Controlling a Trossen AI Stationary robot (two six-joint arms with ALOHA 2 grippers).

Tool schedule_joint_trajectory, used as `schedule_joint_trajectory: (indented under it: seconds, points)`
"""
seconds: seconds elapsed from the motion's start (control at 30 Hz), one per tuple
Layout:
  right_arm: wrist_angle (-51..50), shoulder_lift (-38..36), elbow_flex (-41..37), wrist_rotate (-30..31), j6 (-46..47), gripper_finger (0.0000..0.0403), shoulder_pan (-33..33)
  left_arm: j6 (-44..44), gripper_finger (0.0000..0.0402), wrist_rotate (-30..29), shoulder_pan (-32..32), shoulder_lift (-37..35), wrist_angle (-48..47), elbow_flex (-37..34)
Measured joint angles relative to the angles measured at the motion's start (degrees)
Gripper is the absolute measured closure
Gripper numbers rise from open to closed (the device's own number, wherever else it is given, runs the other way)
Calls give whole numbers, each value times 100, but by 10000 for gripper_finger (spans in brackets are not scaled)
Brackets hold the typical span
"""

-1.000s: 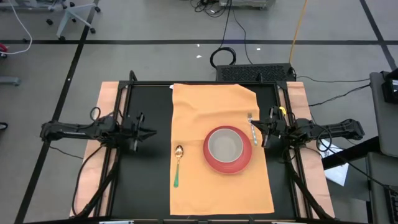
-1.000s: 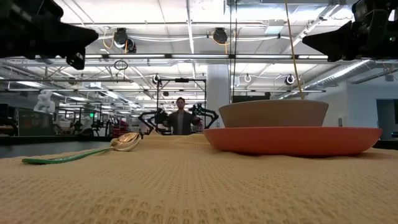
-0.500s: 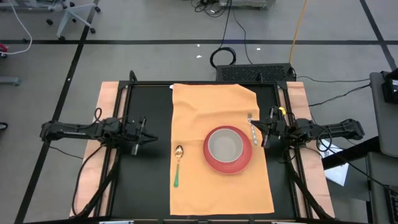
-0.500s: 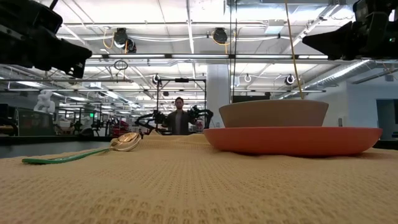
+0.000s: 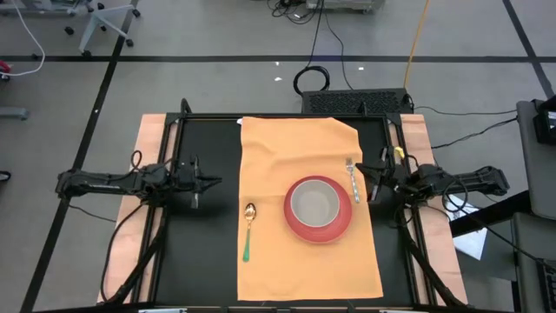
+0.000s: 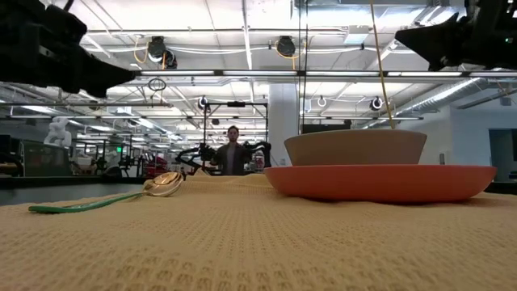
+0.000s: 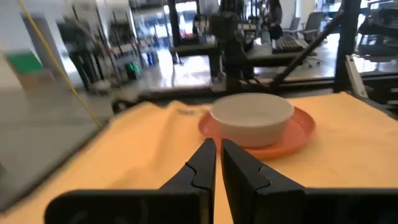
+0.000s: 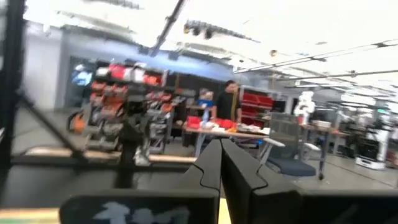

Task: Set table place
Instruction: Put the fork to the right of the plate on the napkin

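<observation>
Mat (image 5: 304, 209) orange-tan, no readable writing | left claw (image 5: 211, 182) nearly closed, empty, over black counter (image 5: 208, 235) | right claw (image 5: 361, 184) closed, empty, beside fork (image 5: 352, 178)

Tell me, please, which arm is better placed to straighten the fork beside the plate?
The right arm, probably. In the high view the right gripper hangs shut just beside the fork at the mat's edge, while the left gripper sits off the mat, across the plate.

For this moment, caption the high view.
Mat holds bowl on plate, spoon, fork; both claws empty at the sides.
</observation>
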Motion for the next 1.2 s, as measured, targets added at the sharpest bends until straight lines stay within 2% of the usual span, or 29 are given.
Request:
schedule_joint_trajectory:
  seconds: [0.17,0.27,0.37,0.6,0.8,0.87,1.2]
  points:
    - [206,10,175,117,-13,403,-4,819,371,-4,165,-1,740,1]
    - [155,120,348,117,-29,403,-4,984,371,0,278,-2,1031,4]
    - [97,418,587,157,-79,403,-6,839,371,2,400,1,951,4]
    - [11,1482,924,1132,-19,403,-199,225,371,2,646,166,355,4]
    - [-44,1760,1197,1171,539,403,-493,181,371,7,751,225,446,4]
    - [-425,1801,1417,1168,673,403,-573,181,371,9,767,225,453,4]
    - [-4342,2609,3586,1132,2035,403,-1282,334,371,10,769,225,440,4]
